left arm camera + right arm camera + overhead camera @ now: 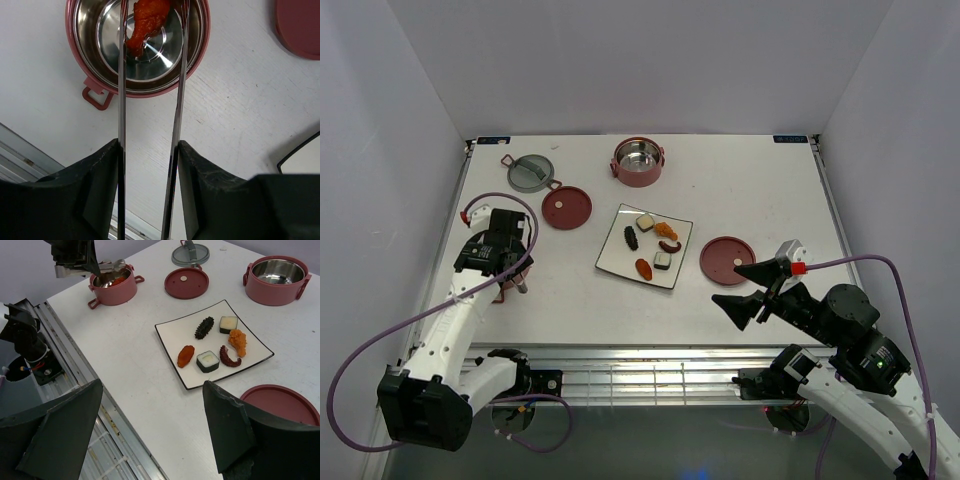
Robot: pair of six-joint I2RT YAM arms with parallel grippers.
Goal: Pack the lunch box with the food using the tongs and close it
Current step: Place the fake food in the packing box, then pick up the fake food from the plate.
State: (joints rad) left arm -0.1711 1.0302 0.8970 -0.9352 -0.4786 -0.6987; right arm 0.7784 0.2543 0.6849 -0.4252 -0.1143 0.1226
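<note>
- Left tool: partly closed, its two fingers pressed against the outer sides of the tongs and gripping them near their rear end.
- Tongs: the two thin steel arms run forward from the tool, and their tips reach over the mouth of the near-left bowl of the lunch box.
- Food delivered: one orange-red fried piece lies below the open tong tips, in the bowl's steel inside.
- Right tool: jaws spread wide, holding nothing, poised above the bench near a red disc lid.
- Square plate: mid-bench, carrying six pieces: a dark ridged piece, a white-topped block, an orange fried bit, a reddish curl, a sushi roll and an orange-brown piece.
- Second bowl: uncovered, at the far side of the bench.
- Other lids: a second red disc lid lies flat left of the plate, with the grey-green top lid just beyond it.
</note>
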